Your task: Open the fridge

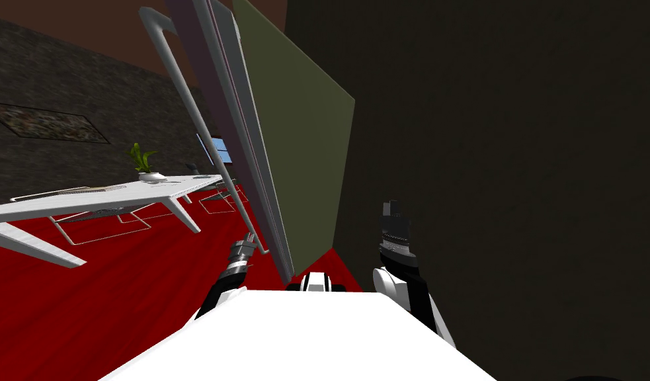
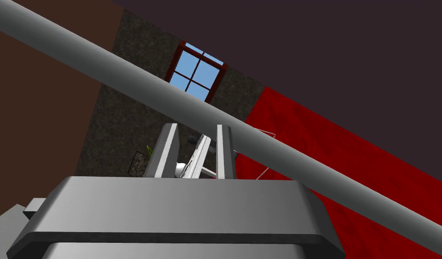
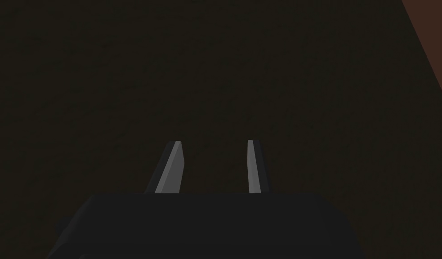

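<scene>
You can count one fridge door [image 1: 217,79], and it carries one long grey handle [image 2: 305,166]. You have two pincers, the left pincer [image 2: 197,128] and the right pincer [image 3: 214,143], and each shows two fingers [image 3: 172,166], four in all. Past the door you see one long white table [image 1: 85,198] bearing one green plant [image 1: 141,159] in one white pot [image 1: 151,176]. Under it you can make out two wire frames [image 1: 105,228]; any further ones are too small to count. There is one window [image 2: 197,72] showing six panes, and one dark picture [image 1: 45,122] on the wall.
</scene>
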Controlling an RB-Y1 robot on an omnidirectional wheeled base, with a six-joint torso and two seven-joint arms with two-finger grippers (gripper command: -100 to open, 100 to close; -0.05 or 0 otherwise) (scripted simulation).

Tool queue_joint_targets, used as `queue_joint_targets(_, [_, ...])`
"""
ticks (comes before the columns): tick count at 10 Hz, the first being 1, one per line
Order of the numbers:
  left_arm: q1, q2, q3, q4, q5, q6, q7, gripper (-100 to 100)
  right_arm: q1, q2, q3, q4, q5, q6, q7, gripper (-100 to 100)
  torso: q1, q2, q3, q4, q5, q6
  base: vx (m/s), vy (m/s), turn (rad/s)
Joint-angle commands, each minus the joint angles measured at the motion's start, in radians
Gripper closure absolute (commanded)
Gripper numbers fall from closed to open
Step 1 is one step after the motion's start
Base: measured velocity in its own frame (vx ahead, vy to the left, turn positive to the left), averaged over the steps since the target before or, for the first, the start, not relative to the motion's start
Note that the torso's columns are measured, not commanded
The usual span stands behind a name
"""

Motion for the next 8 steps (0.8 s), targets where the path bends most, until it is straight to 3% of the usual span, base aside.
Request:
queue_joint_targets(1, [-0.002,-0.049,0.002,0.042,0.014,0.003,0.012,-100,0.0,0.0,0.0,0.0,0.0,0.0,0.0,0,-0.001,0.001,0.001,0.001,-0.001,0.0,0.039,-0.04,0.019])
queue_joint_targets(6, [-0.005,-0.184,0.004,0.069,0.024,-0.008,0.021,-100,0.0,0.0,0.0,0.0,0.0,0.0,0.0,0,-0.013,0.021,0.011,0.009,-0.009,-0.005,0.02,-0.011,0.013])
queue_joint_targets(7, [-0.005,-0.204,0.004,0.071,0.024,-0.009,0.022,-100,0.0,0.0,0.0,0.0,0.0,0.0,0.0,0,-0.012,0.02,0.01,0.009,-0.009,-0.005,-0.002,-0.008,0.005])
queue_joint_targets(8, [-0.006,-0.192,0.004,0.07,0.023,-0.009,0.02,-100,0.0,0.0,0.0,0.0,0.0,0.0,0.0,0,-0.012,0.019,0.009,0.009,-0.009,-0.005,0.0,0.0,0.0])
